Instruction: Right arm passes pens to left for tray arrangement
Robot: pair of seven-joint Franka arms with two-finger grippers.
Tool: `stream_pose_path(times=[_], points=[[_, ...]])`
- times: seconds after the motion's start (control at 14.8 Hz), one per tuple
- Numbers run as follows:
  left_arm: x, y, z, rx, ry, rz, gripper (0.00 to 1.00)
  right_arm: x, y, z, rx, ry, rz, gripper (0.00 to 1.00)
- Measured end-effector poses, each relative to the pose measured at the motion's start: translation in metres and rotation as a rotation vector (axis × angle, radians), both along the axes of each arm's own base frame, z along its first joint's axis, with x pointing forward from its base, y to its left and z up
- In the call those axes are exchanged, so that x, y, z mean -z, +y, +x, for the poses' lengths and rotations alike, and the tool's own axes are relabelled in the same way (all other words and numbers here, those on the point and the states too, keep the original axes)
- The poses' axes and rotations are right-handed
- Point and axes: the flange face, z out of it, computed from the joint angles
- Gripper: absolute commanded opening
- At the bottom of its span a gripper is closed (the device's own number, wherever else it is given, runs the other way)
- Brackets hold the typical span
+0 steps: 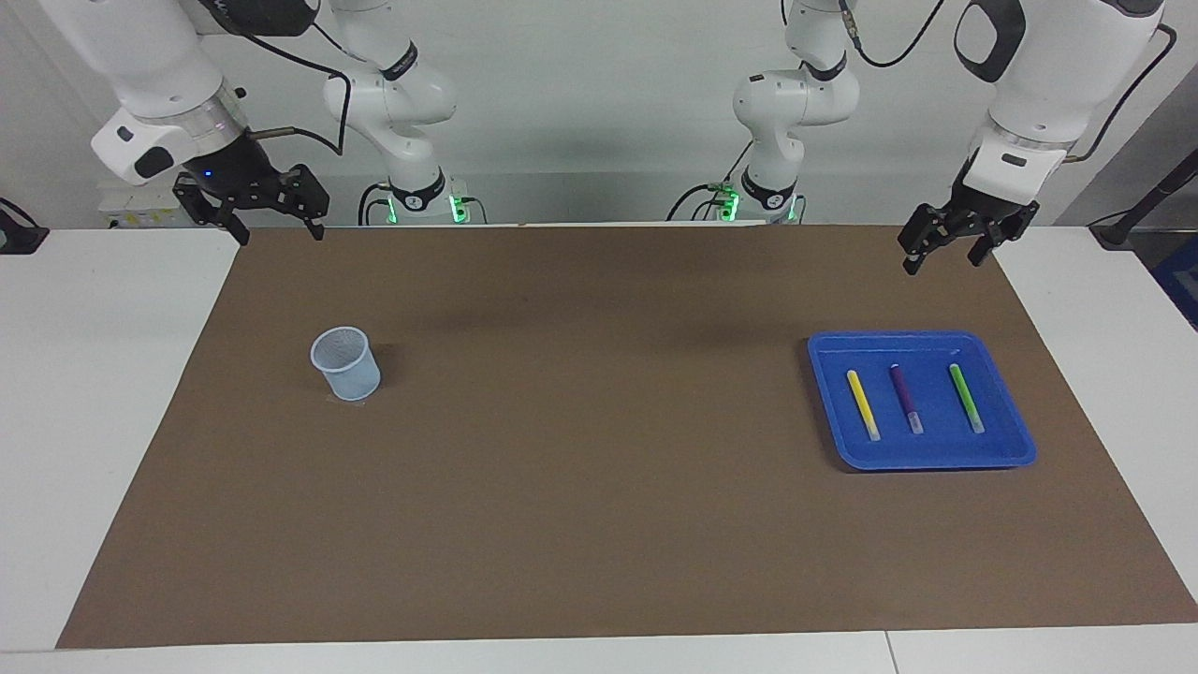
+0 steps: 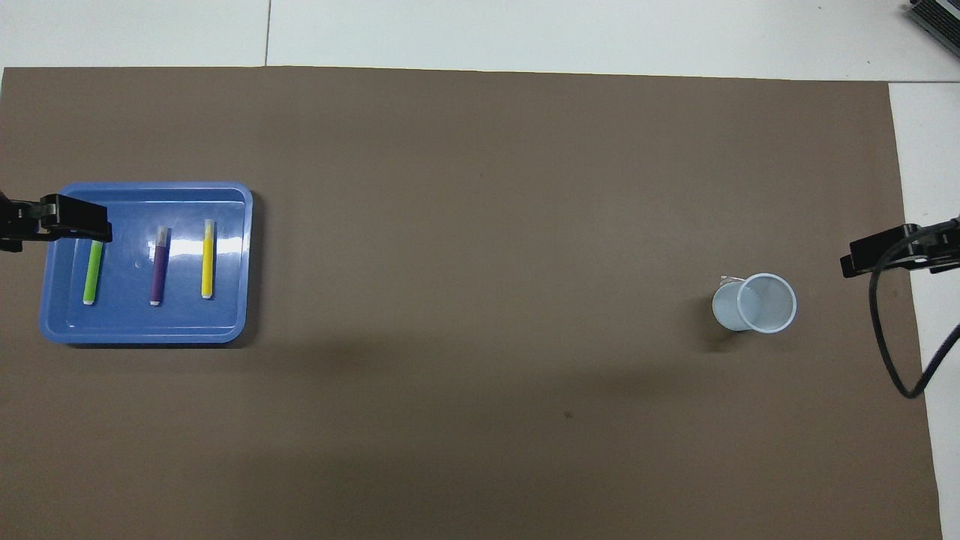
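The blue tray (image 1: 936, 451) (image 2: 225, 315) lies on the brown mat toward the left arm's end. Three pens rest in it side by side, apart from one another: yellow (image 1: 862, 404) (image 2: 208, 259), dark purple (image 1: 905, 398) (image 2: 158, 266) and green (image 1: 965, 397) (image 2: 93, 271). My left gripper (image 1: 943, 260) (image 2: 75, 223) hangs open in the air over the mat by the tray's edge, holding nothing. My right gripper (image 1: 281, 234) (image 2: 877, 255), with its blue light, waits open and empty above the mat's edge at the right arm's end.
A pale-blue translucent cup (image 1: 345, 363) (image 2: 755, 303) stands upright on the mat toward the right arm's end. The brown mat (image 1: 580, 449) covers most of the white table. A black cable (image 2: 889, 360) loops down from the right gripper.
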Motion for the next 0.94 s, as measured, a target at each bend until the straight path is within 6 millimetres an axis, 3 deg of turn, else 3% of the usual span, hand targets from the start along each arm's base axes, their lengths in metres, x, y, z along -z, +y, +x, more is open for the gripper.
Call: stream_pose_path(times=[0.94], points=[[0.0018, -0.0058, -0.0022, -0.002, 0.021, -0.055, 1.00, 0.0000, 0.0000, 0.0000, 0.000, 0.000, 0.000, 1.00]])
